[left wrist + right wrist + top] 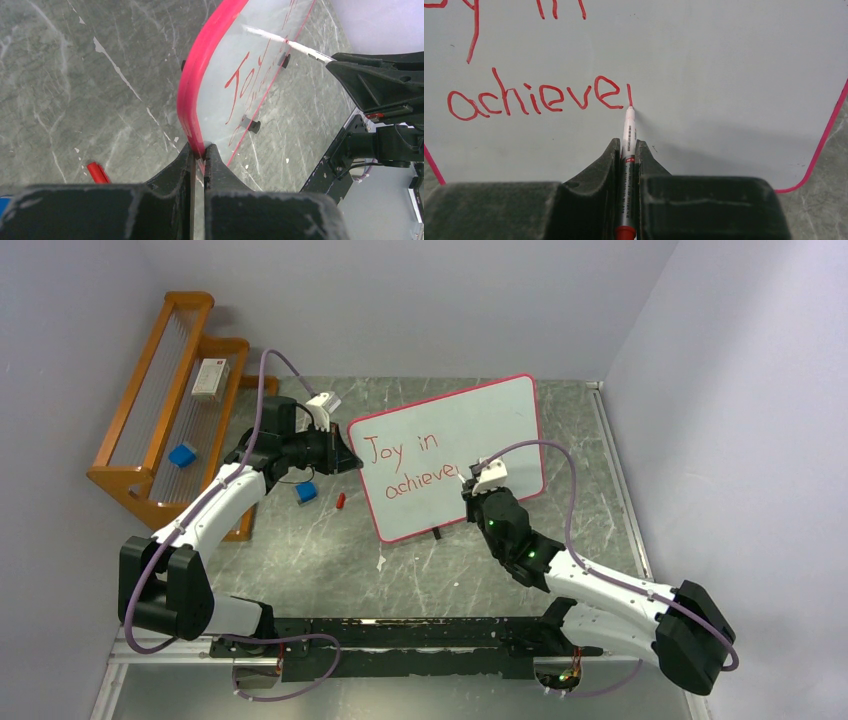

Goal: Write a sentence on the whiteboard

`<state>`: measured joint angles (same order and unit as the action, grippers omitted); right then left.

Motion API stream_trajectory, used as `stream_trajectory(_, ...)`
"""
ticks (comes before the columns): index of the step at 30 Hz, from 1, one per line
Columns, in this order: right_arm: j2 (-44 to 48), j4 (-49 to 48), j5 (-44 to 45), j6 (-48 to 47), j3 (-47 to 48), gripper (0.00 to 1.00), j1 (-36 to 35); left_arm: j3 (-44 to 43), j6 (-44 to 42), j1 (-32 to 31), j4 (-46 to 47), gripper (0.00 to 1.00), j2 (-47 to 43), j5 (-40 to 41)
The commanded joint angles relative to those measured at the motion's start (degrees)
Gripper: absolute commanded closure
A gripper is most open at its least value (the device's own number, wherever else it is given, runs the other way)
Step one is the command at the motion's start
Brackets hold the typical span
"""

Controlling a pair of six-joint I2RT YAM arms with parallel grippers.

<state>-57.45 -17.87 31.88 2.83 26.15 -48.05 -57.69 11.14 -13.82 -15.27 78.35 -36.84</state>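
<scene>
I've got left gripper [200,150] pinching the stiff, probably light whiteboard [500,420] by its rim, right gripper [628,145] clamped on marker [629,122].

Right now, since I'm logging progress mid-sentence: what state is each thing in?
Whiteboard: partly written, "Joy in achieve" in red.
Marker: uncapped, tip touching the board at the end of the last word.
Left gripper: shut on the whiteboard's edge.
Right gripper: shut on the marker.
Red cap: off, lying on the table.
</scene>
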Motion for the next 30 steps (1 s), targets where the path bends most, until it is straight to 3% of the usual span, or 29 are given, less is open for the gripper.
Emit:
stream_trajectory(1,0.35,1.72,0.16,1.52,0.13,1.00,0.44,0.19,-2.48,1.70,1.03,0.95,-0.56,4.93)
stream_trajectory(30,-2.12,-4.31,1.26,-2.05,2.69,1.00,0.53,0.13,-2.50,1.70,0.94,0.95,-0.38,4.67)
